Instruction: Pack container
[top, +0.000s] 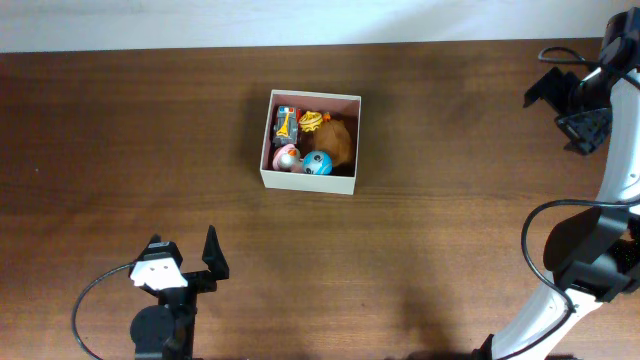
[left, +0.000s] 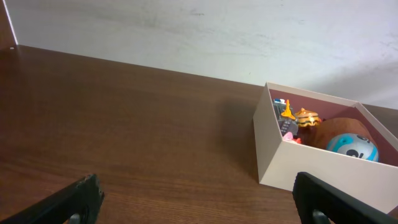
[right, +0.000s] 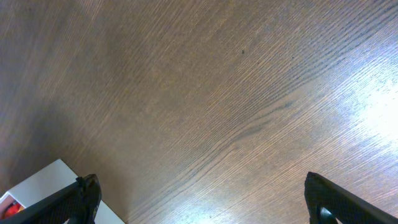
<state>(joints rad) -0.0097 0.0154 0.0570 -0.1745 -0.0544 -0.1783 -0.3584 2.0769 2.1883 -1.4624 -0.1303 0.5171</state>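
Observation:
The container (top: 306, 181) is a square cream-white box with a pink-brown inside, near the table's middle. It holds several small toys: a blue ball (top: 317, 162), a brown lump (top: 338, 141), a yellow-orange toy (top: 311, 121), a pink one (top: 286, 156) and a striped one (top: 285, 123). It also shows in the left wrist view (left: 298, 165), and its corner in the right wrist view (right: 43, 180). My left gripper (top: 186, 260) is open and empty near the front edge, well short of the box. My right gripper (top: 562, 105) is open and empty at the far right.
The table (top: 450, 230) is dark brown wood, with a pale wall (left: 217, 31) behind its back edge. The right arm's white link and black cables (top: 585, 250) stand at the right edge. A cable loops by the left arm's base (top: 90, 300).

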